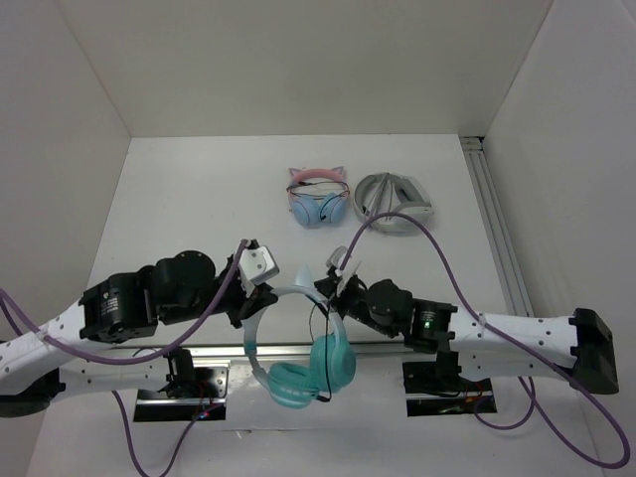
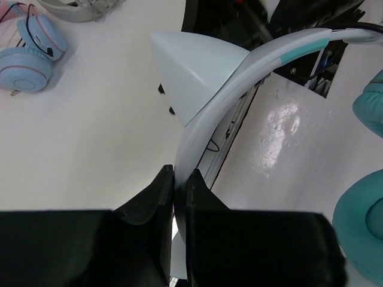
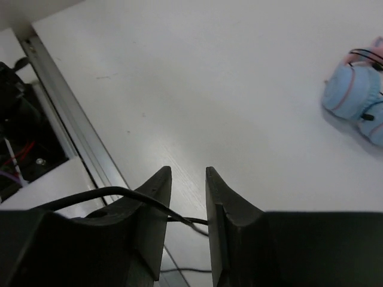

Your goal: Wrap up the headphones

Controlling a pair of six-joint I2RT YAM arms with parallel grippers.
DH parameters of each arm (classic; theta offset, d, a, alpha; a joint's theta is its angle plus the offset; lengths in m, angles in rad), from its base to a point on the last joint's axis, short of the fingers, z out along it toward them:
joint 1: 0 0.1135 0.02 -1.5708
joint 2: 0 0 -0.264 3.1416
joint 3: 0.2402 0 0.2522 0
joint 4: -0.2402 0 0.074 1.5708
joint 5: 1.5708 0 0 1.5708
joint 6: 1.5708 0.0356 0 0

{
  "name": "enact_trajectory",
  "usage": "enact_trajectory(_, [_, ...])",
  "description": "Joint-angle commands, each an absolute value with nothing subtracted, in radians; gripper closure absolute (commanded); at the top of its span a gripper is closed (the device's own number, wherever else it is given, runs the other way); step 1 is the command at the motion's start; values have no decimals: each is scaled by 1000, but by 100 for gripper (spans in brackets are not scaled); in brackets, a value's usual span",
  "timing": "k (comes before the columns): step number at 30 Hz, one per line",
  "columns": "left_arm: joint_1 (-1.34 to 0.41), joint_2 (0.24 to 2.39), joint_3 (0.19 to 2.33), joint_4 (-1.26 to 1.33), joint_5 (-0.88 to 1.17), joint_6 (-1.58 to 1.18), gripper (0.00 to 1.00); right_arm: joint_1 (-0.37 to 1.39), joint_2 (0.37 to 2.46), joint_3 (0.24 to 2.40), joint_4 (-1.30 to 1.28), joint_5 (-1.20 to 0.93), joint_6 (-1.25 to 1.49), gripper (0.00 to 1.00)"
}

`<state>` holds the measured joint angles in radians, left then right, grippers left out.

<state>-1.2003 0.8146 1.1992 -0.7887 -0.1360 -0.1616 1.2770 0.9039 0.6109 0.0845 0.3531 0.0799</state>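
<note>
The headphones (image 1: 310,373) hang over the table's near edge, their teal ear cups low between the arm bases. My left gripper (image 1: 264,295) is shut on the pale headband (image 2: 239,78); in the left wrist view the gripper (image 2: 180,179) pinches the band edge-on, with a pale cat ear (image 2: 191,66) above it and the teal cups (image 2: 362,233) at the right. My right gripper (image 1: 334,289) is just right of the headband. In the right wrist view the gripper (image 3: 188,173) has its jaws apart, and the thin black cable (image 3: 119,192) runs over the left finger and across the gap.
A pink cat-ear pair with light-blue cups (image 1: 316,199) and a grey-white pair (image 1: 393,204) lie at the back middle. A metal rail (image 1: 494,224) runs along the right wall. Purple arm cables (image 1: 447,268) loop over the table. Another rail (image 3: 66,119) lines the near edge.
</note>
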Motion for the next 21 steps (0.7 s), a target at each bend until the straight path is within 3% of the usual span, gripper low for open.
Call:
enact_trajectory(1, [-1207,785,1272,-620,-106,-216,100,1270,959,531,406,246,116,63])
enact_trajectory(10, [-1207,730,1272,-494,-176,-333,100,1227,1201,468,800,144,207,58])
enact_trajectory(21, [-1207,667,1250,-445,-483,-474,100,1200,1402,425,1101,0,319,56])
